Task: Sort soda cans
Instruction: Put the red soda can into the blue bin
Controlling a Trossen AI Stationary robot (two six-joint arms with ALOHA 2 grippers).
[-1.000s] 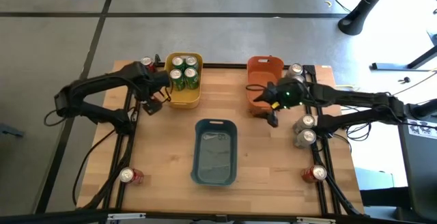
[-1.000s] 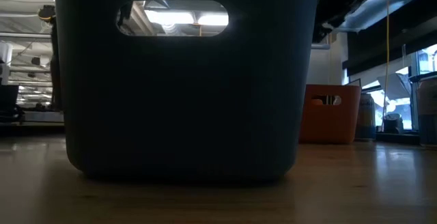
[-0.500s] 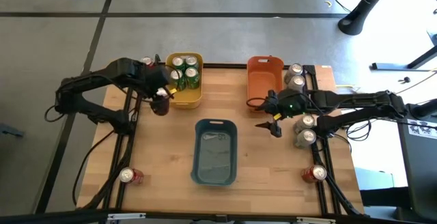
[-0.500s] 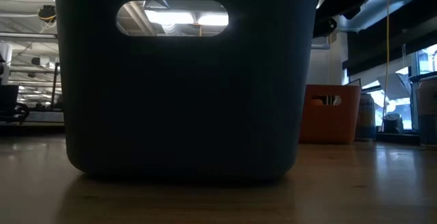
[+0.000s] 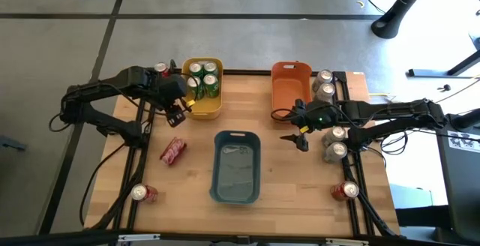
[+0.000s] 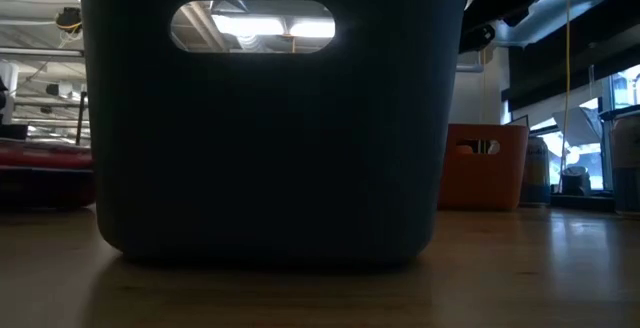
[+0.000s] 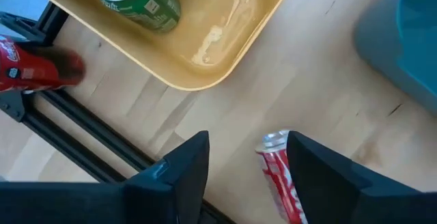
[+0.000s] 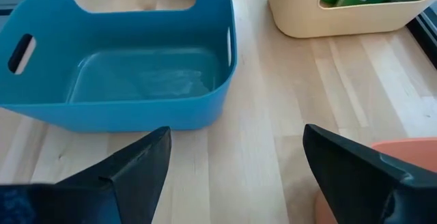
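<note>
Red can lying loose on the table, both grippers empty.

High view: the left gripper (image 5: 178, 112) hovers beside the yellow bin (image 5: 203, 88), which holds four green cans (image 5: 202, 78); a red can (image 5: 172, 151) lies on its side left of the blue bin (image 5: 235, 166). The right gripper (image 5: 300, 132) hangs below the orange bin (image 5: 289, 87), fingers spread wide, gripping nothing. Low view: the blue bin fills the frame. Left wrist view: the fingers (image 7: 181, 169) stand parted above the red can, clear of it.
</note>
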